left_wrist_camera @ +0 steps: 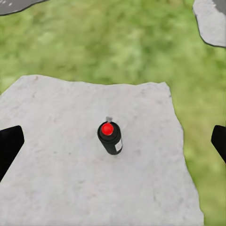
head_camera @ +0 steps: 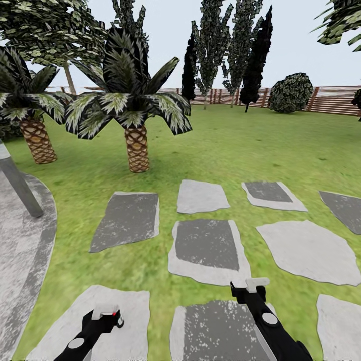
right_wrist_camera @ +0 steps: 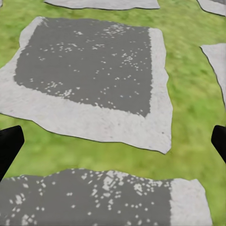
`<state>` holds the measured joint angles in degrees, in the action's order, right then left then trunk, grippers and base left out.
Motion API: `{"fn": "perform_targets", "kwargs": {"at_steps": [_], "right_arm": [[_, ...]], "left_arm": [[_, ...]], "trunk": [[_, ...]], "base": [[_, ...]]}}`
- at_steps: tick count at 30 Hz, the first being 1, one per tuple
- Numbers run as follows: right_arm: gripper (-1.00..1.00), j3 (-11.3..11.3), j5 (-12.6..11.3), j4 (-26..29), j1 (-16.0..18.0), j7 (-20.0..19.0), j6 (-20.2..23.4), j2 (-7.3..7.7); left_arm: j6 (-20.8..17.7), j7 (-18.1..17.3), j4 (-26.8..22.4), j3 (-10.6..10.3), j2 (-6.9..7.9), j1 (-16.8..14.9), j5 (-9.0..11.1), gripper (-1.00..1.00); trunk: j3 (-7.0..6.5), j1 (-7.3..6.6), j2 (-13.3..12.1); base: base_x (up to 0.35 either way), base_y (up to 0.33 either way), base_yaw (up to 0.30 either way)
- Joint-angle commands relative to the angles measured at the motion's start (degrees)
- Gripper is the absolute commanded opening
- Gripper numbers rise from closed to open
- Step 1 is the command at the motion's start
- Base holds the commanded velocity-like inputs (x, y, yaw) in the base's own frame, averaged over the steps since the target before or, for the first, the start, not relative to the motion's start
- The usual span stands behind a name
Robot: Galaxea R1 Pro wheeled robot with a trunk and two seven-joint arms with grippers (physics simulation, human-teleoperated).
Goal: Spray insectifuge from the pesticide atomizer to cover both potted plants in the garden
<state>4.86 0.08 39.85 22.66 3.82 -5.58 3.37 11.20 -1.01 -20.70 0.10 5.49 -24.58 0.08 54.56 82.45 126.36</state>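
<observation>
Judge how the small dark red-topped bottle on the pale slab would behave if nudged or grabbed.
The dark bottle stands upright and slim on the flat slab, so a sideways nudge would probably tip it. Being round, it might then roll. It looks rigid, unlikely to squash.

In the head view both arms are cut by the lower edge, so the left gripper [head_camera: 106, 315] and the right gripper [head_camera: 256, 285] show no clear gap between fingers. In the left wrist view a small dark bottle with a red top [left_wrist_camera: 110, 137] stands on a pale stone slab [left_wrist_camera: 61, 169]; its label is too small to read. The slab itself is cut by the edge. Left of the palm [head_camera: 131, 108], a grey post [head_camera: 19, 183] is cut off above
</observation>
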Motion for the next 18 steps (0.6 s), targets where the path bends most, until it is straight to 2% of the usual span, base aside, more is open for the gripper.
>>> {"fn": "perform_targets", "kwargs": {"at_steps": [1,18], "right_arm": [[1.0,0.3,0.0,0.0,0.0,0.4,-0.1,0.06],[1.0,0.2,-0.1,0.0,0.0,0.4,-0.3,0.13]], "left_arm": [[0.2,0.0,0.0,0.0,-0.01,0.0,0.0,1.0],[0.4,0.1,0.0,0.2,0.05,0.0,0.0,1.0]], "trunk": [[0.23,0.22,0.4],[3.28,3.95,7.3]], "base": [[0.0,0.0,0.0],[0.0,0.0,0.0]]}}
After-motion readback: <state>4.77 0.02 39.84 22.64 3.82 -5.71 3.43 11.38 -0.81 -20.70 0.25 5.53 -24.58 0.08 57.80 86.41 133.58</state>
